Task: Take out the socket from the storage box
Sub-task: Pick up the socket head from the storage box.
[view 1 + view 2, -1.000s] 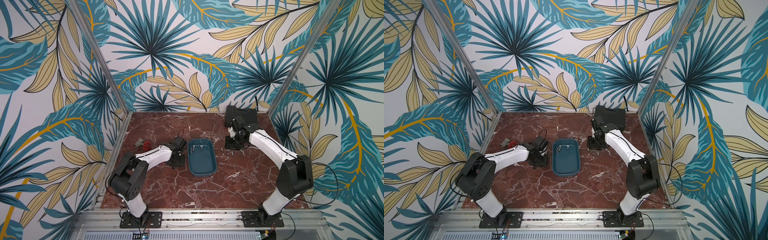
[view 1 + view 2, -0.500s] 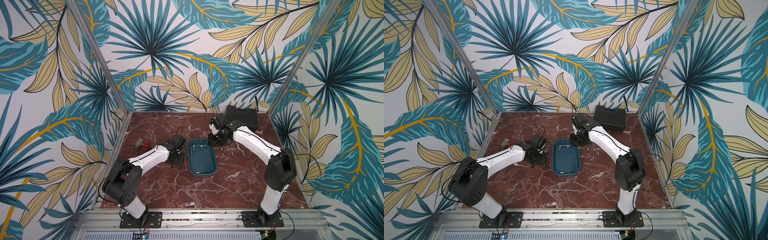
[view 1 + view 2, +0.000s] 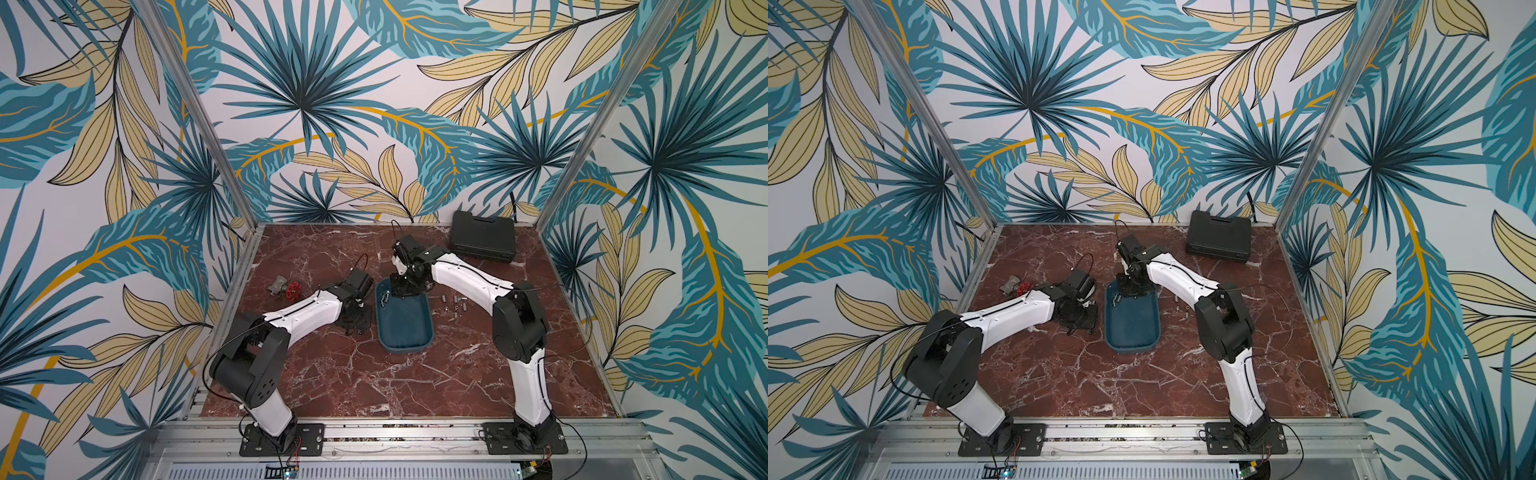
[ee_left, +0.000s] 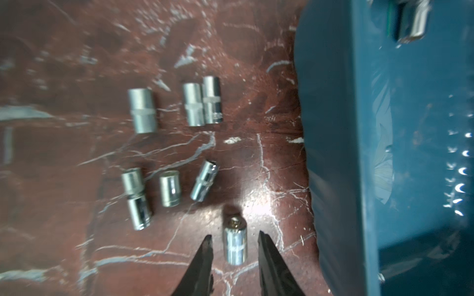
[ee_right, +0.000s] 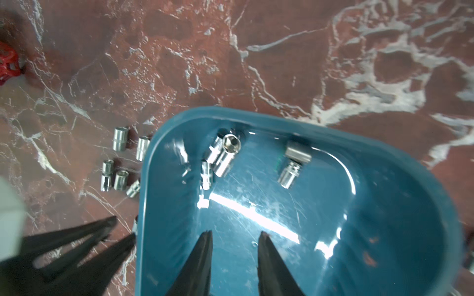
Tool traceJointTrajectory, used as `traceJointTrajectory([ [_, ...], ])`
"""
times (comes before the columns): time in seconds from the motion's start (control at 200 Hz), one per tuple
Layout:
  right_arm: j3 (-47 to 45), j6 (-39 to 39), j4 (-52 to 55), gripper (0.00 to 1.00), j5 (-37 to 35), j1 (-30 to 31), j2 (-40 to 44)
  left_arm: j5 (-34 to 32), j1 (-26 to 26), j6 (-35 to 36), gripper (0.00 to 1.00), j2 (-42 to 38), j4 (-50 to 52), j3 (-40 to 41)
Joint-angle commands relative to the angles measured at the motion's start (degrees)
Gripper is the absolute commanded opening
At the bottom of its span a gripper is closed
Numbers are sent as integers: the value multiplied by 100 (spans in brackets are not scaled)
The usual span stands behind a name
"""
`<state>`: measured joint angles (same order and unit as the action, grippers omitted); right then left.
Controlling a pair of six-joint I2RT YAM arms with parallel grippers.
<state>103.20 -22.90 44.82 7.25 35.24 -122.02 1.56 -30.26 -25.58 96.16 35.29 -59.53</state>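
Holding several chrome sockets [image 5: 225, 153] at its far end: teal storage box [image 3: 405, 328], mid-table. Right gripper [image 5: 235, 233] above the box floor, jaws spread, empty; its wrist partly covers that end in both top views. Left gripper [image 4: 235, 235] beside the box, jaws spread around a loose socket [image 4: 234, 248], not pinching. Nearby: scattered sockets [image 4: 142, 110], black tool case [image 3: 482, 236], red-handled valve [image 3: 289, 289].

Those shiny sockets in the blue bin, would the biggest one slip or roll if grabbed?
Likely slippery: the biggest socket is polished chrome. Round and lying on its side on the glossy floor of the storage box, it may roll if nudged. Looks metal, so probably heavy for its size.
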Motion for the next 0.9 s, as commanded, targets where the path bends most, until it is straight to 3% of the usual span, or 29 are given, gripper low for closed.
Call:
traceJointTrajectory([
  [0.0, 210, -177, -131, 32, 56, 87, -326, 36, -115, -43, 33, 272, -102, -10],
  [0.386, 727, -390, -219, 32, -142, 185, -1101, -336, -173, -87, 33, 343, 74, 64],
  [0.896, 1229, -106, 548, 27, -842, 280, -1640, -445, -61, -114, 33, 158, 110, 310],
])
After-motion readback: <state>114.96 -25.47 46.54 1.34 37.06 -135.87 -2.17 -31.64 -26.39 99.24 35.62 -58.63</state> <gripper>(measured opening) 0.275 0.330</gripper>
